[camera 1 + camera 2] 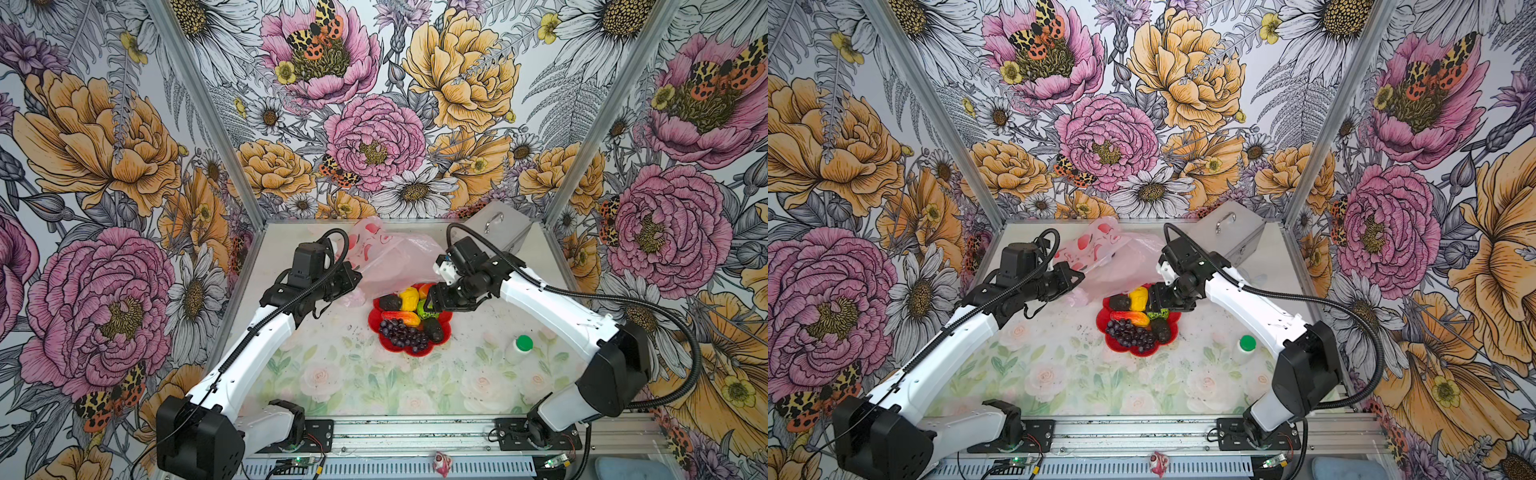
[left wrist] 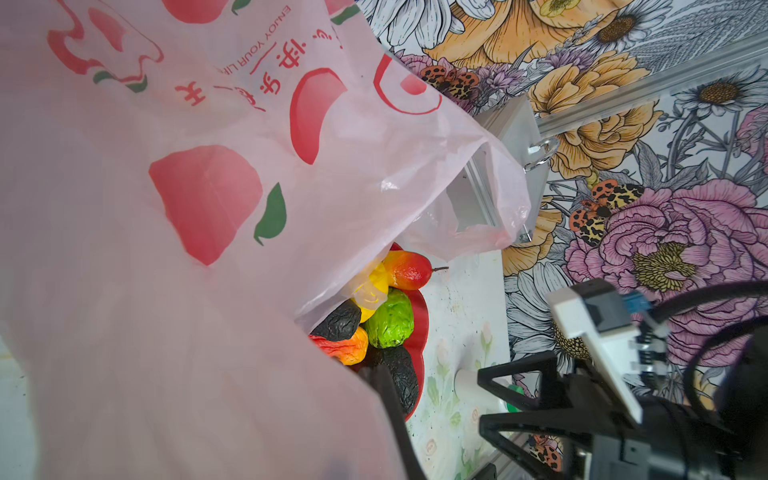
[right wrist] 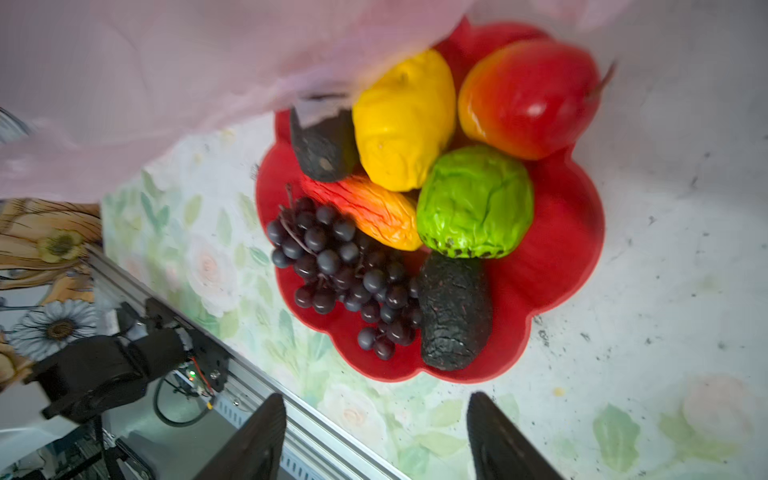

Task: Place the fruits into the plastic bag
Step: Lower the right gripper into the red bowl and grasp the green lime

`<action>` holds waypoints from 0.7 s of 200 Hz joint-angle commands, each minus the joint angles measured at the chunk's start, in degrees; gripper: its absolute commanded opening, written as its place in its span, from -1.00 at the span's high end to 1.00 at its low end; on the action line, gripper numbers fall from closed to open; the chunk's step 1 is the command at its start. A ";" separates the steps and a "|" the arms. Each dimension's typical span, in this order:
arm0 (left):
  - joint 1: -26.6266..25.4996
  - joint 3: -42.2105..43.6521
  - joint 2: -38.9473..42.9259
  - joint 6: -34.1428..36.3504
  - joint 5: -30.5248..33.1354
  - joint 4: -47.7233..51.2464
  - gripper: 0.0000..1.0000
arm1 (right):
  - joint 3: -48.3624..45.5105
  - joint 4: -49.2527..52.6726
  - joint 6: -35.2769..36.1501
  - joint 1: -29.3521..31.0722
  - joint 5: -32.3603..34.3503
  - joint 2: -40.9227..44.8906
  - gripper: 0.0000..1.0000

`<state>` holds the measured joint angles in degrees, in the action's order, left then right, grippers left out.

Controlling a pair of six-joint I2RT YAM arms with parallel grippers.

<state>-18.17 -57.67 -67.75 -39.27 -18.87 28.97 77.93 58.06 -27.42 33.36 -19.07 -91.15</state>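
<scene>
**Right hand open over the fruits, left hand clenched on the bag**

The right hand [image 3: 374, 401] hangs released, fingers spread and empty. Directly below it the fruits [image 3: 403, 120] lie heaped on the red plate [image 3: 552, 249]. The left hand [image 1: 352, 279] is clenched on the plastic bag [image 1: 395, 257], whose film spreads from it over the plate's edge, just beside the right hand.

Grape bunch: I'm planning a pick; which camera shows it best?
The right wrist view: the grape bunch lies whole and close on the red plate. Both top views show it small. In the left wrist view the plastic bag hides it.
</scene>
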 commanded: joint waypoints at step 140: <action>-2.57 1.38 1.83 -3.18 4.76 -3.62 1.00 | 9.66 -5.15 3.88 0.91 13.81 -20.88 -0.51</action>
<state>-20.62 -57.30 -67.70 -42.06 -15.81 26.63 85.01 53.93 -24.32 34.54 -6.42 -109.84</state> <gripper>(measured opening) 0.050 0.758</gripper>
